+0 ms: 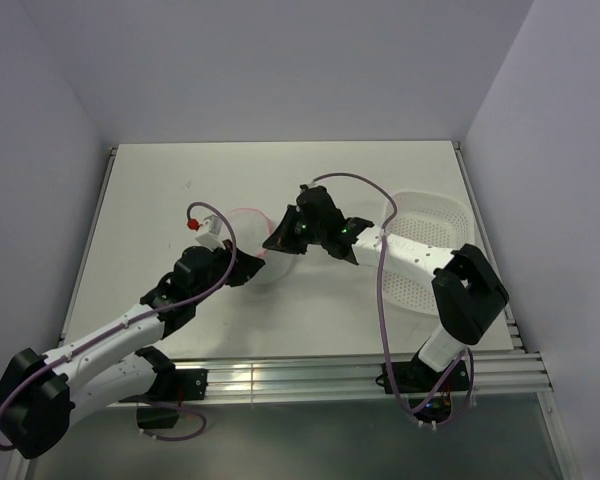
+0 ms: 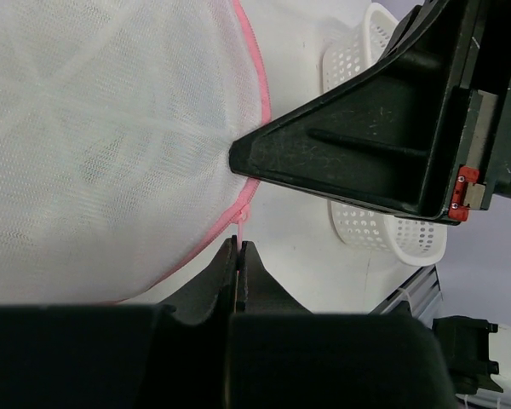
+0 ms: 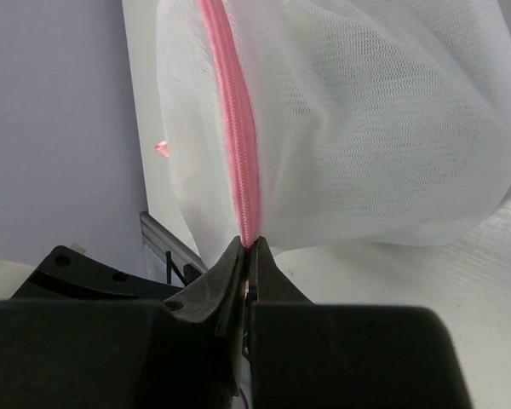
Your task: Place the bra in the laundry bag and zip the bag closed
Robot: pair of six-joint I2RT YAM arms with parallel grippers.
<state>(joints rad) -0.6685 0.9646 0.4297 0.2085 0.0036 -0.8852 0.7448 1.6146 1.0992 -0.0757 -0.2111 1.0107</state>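
Over the middle of the tabletop (image 1: 160,200), my two tools met at the laundry bag (image 1: 252,232), one on each side of it. My left tool (image 2: 240,247) was closed, its fingertips pressed flat together on a thin pink strip that came down from the bag's pink rim (image 2: 260,85). My right tool (image 3: 247,251) was closed as well, pinching the lower end of the pink zipper (image 3: 238,128), which ran straight up the bulging mesh from between its fingertips. Along the stretch I could see from the right wrist, the zipper's two sides lay together. From the left wrist, one dark finger of my right tool (image 2: 366,145) pointed in at the rim just above my left fingertips, its tip touching the pink edge.

The bag's white mesh (image 3: 366,128) was rounded and full. Through it, in the left wrist view, I made out paler folds and bands (image 2: 111,145), but I could not tell for certain that these were the bra; I saw no bra lying anywhere outside the bag. I also could not tell whether the bag rested on the tabletop or hung just above it.

The white perforated basket (image 1: 430,215) sat on the tabletop to the right, partly under my right arm, apart from the bag.
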